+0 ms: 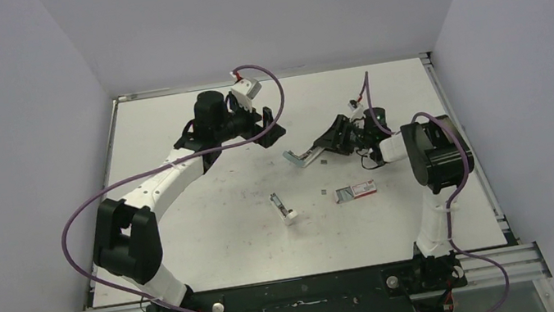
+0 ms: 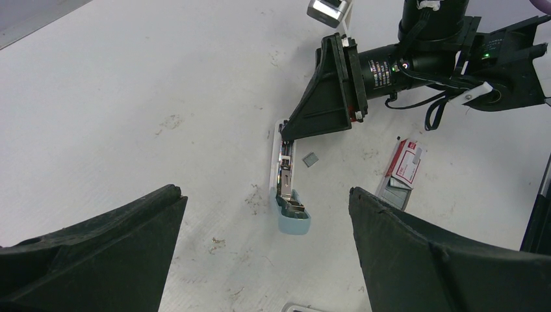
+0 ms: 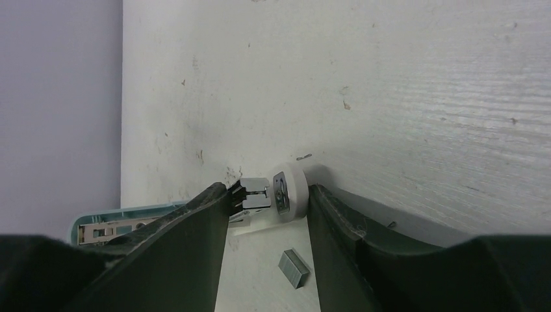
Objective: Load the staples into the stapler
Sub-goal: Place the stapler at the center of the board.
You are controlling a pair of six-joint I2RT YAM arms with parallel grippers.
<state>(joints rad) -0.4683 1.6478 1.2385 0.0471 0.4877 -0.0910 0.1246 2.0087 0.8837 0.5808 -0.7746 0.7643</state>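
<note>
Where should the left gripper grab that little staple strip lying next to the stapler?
Pinch the staple strip across its narrow width, coming straight down with the open left gripper. It lies flat and low on the table, apart from the stapler, so only its side faces offer grip.

Middle of table [image 1: 219, 235] blocked: right gripper [image 1: 318, 148] straddles the stapler [image 1: 295, 157], loose staples [image 1: 327, 162] just beside it. Box [image 1: 358, 190] and a white-and-metal piece [image 1: 285, 208] sit toward the near edge. Bare surface left of that piece gives passage.

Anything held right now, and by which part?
Nothing is held: the right end effector is partly open around the stapler's white hinge end; the left end effector is open and empty.
</note>
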